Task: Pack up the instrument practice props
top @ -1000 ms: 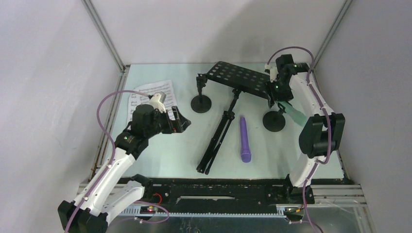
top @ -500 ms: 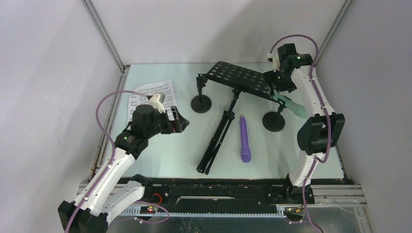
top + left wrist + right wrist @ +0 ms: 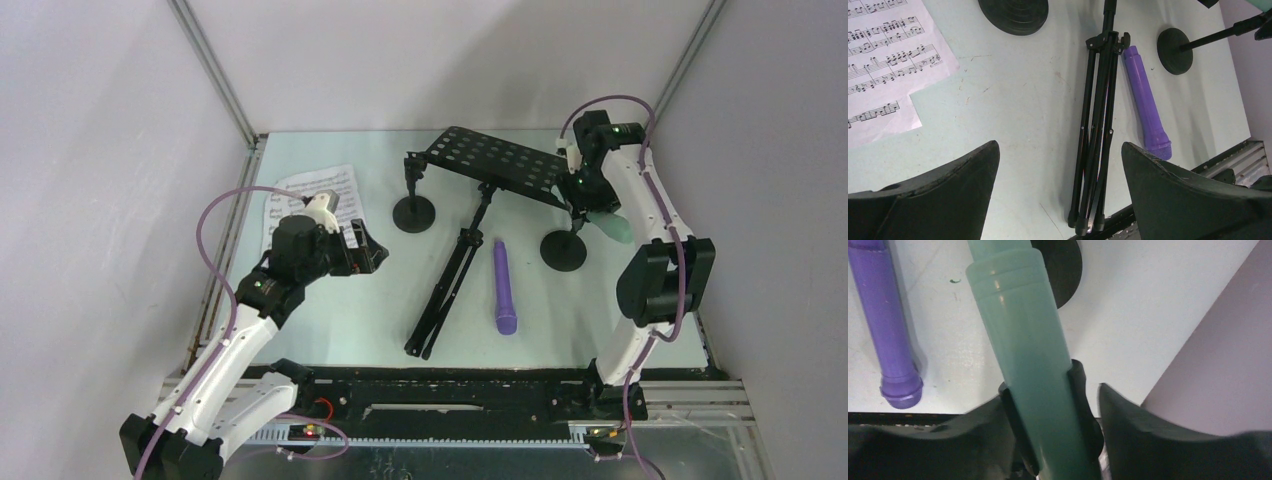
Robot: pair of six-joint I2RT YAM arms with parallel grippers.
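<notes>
Right of the music stand [image 3: 495,160], the green microphone [image 3: 1023,340] stayed up, still unpacked; right gripper [image 3: 1050,395] hold unclear, left gripper [image 3: 1059,147] wide.

Only print I can read: music notation, no words.
On my feed, the white sheet-music pages [image 3: 883,60] carry rows of five-line staves filled with black notes, beamed groups and bar lines. They are sharpest in the left wrist view; from the top camera they blur into grey streaks. I can't make out any title, number or brand on them.
</notes>
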